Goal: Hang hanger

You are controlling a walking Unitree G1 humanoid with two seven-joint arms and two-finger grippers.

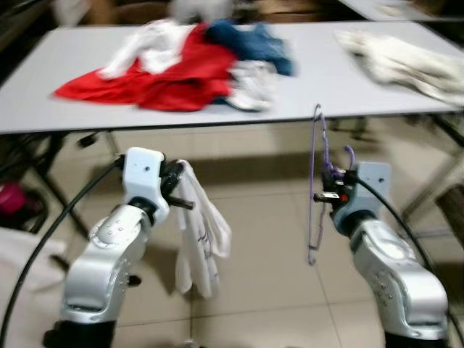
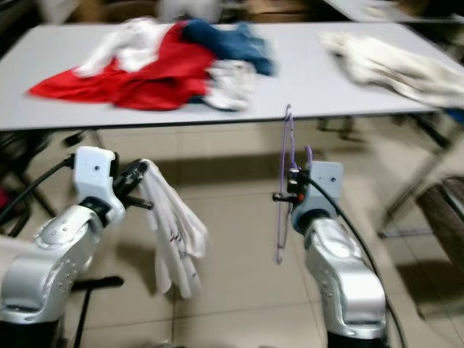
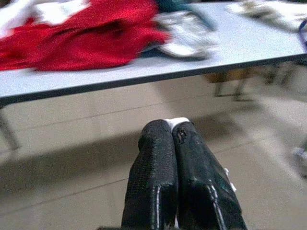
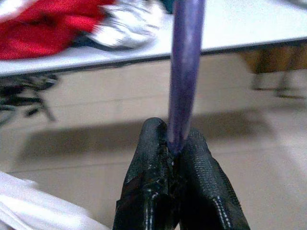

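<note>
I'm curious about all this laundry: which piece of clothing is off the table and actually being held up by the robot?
The white garment, pinched in the left gripper and dangling above the floor. The red, blue and other white pieces all lie on the table.

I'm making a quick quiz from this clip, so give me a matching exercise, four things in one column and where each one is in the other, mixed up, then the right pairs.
Things:
1. purple hanger
2. white garment
3. red garment
4. cream cloth

Places:
A. on the table's left part, in the pile of clothes
B. pinched in the left gripper, hanging down toward the floor
C. held upright in the right gripper, in front of the table's edge
D. on the table's right end, apart from the pile

Pairs: 1-C, 2-B, 3-A, 4-D
</note>
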